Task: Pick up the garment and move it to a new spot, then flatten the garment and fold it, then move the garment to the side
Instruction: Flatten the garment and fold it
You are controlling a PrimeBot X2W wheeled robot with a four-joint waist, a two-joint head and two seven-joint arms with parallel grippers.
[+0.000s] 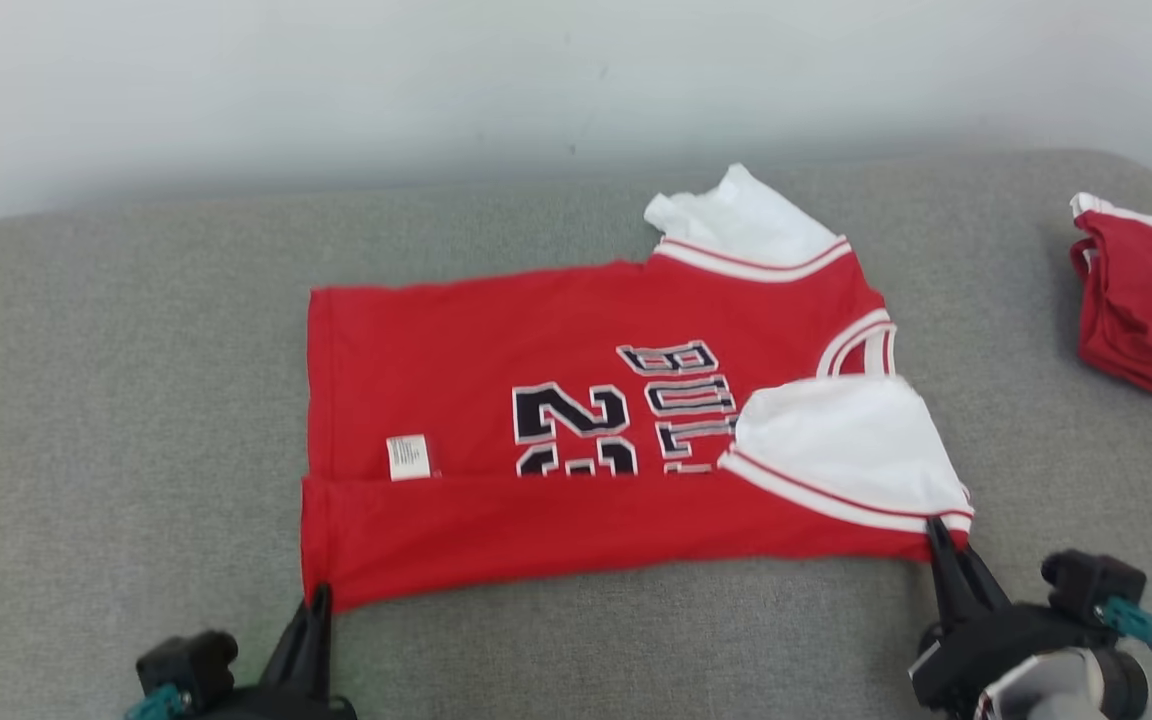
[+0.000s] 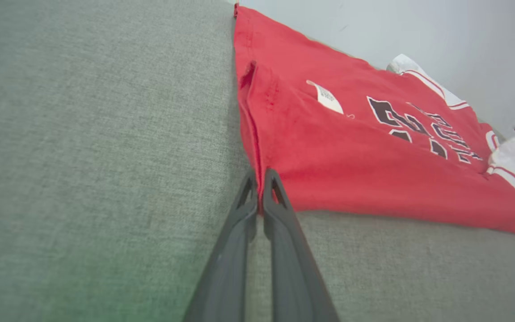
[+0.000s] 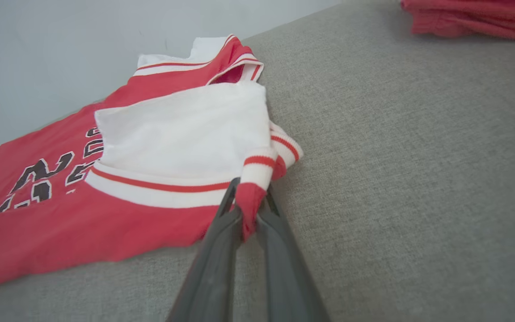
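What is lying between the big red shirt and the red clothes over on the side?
Nothing but bare grey fabric surface: in the head view, the red shirt and the other red clothes lie apart.

I look over a wide grey woven-fabric padded surface (image 1: 106, 400) that runs beneath the left gripper (image 1: 320, 595) and the right gripper (image 1: 934, 527) and out to either side of them, its far corners rounded. Ahead of both, past the far edge, I see a plain pale grey-white wall (image 1: 336, 90) with a few small dark specks. The light is soft and even, with a dim shadow where the two meet.
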